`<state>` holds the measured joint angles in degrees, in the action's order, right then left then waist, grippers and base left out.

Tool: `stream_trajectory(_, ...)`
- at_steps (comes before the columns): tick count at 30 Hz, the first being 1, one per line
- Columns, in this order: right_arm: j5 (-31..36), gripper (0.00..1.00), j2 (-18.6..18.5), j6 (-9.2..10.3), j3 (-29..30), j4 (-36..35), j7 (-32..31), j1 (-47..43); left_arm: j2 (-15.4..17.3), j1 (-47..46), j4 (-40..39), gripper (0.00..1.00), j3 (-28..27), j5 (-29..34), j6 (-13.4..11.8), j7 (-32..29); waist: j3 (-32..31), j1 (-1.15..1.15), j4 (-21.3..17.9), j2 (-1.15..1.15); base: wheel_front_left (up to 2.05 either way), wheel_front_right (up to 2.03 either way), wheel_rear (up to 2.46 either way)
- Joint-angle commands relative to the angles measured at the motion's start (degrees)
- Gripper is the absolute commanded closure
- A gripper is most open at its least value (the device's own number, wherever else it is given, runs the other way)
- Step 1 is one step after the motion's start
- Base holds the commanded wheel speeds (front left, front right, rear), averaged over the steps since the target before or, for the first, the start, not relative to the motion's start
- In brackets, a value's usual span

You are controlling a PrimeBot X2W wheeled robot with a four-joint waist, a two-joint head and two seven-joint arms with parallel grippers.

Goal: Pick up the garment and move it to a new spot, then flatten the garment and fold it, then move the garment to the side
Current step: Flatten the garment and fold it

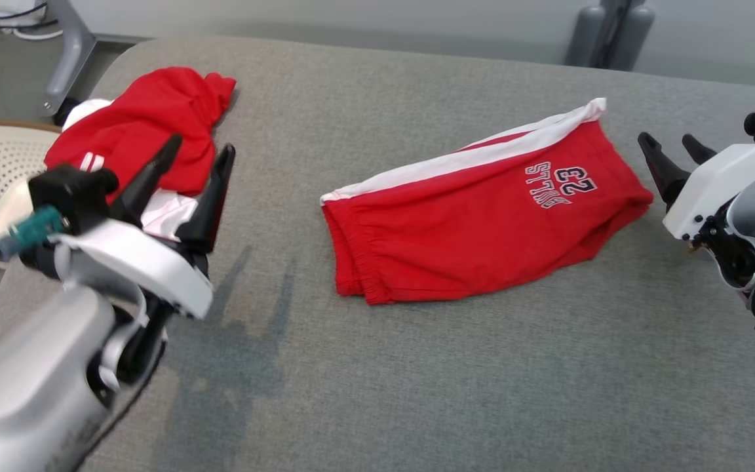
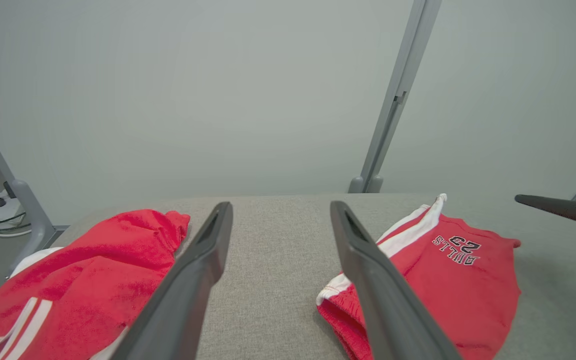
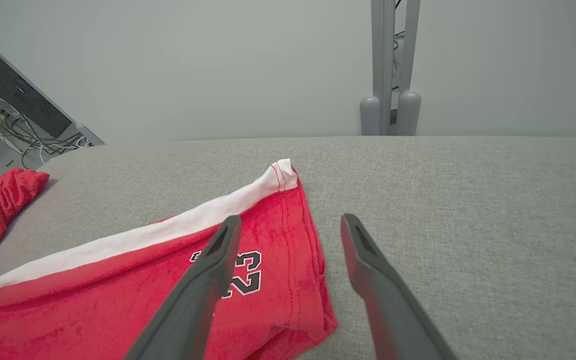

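- The red shorts (image 1: 482,216) lie folded and flat in the middle of the grey surface (image 1: 417,367), white side stripe along the far edge, number print facing up.
- The right end effector (image 1: 666,139) hangs just beside their right hem, fingers spread and empty.
- The left end effector (image 1: 201,144) is likewise spread and empty, in front of a crumpled red garment (image 1: 148,111) at the surface's left end.

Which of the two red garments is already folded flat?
The red shorts printed 23, at centre; the other red garment lies bunched at the far left.
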<state>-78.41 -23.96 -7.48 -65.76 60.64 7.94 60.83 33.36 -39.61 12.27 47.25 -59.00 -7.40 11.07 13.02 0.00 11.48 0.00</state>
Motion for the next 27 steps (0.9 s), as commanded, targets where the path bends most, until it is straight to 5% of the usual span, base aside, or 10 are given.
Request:
stream_trajectory(1, -1.0, 0.0, 0.0, -0.03, -0.3, 1.4, -2.6, -0.4, 0.1, 3.2, -2.9, 0.0, -0.3, 1.1, -2.1, 1.6, 1.3, 0.0, 1.5, 0.0, 0.0, 0.0, 0.0)
stream_trajectory(10, -4.1, 0.0, -0.2, -0.03, -0.2, 7.0, -17.6, 4.0, -0.9, 13.5, -11.5, 0.0, -3.2, 1.2, -7.4, 3.8, 3.8, 0.0, 4.6, 0.0, 0.0, 0.0, 0.0)
stream_trajectory(19, -3.7, 0.0, -0.6, -0.03, -0.7, 12.0, -25.0, 9.5, -2.6, 17.9, -13.8, 0.0, -6.5, 3.3, -7.2, 4.2, 7.3, 0.0, 7.8, 0.0, 0.0, 0.0, 0.0)
stream_trajectory(27, -5.1, 0.0, 0.0, -0.01, -0.3, 13.4, -31.4, 5.8, -6.0, 20.9, -14.8, 0.0, -9.3, 8.0, -6.7, 4.2, 8.4, 0.0, 8.8, 0.0, 0.0, 0.0, 0.0)
